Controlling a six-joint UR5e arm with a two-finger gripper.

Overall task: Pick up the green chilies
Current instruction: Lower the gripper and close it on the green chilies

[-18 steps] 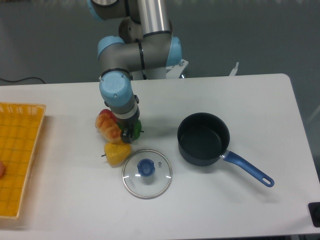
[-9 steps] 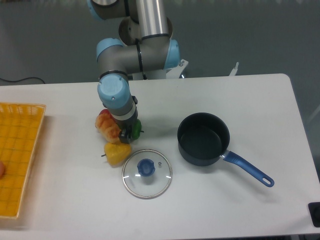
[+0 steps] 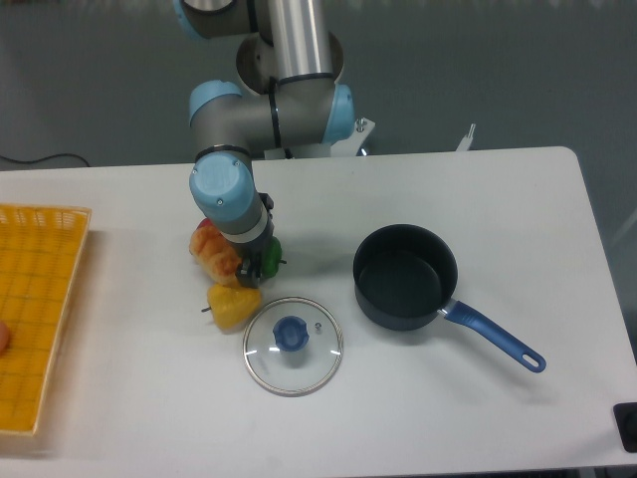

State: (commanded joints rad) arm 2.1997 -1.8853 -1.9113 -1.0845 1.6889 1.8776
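You are closing in on the green chilies [image 3: 271, 255], lying beside the red pepper toy [image 3: 211, 249] toward the desk's far-left side. The gripper [image 3: 254, 271] is hiding its fingers; their opening is unclear. Next, confirm grip, then lift.

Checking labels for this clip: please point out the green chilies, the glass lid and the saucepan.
green chilies [image 3: 271, 253]: fixed camera, visible green side beside the gripper.
glass lid [image 3: 317, 352]: fixed camera, clear pane right of its blue knob.
saucepan [image 3: 402, 244]: fixed camera, far rim.

pot [image 3: 405, 276] | glass lid [image 3: 293, 346] — yellow pepper [image 3: 232, 305] | orange basket [image 3: 35, 319]
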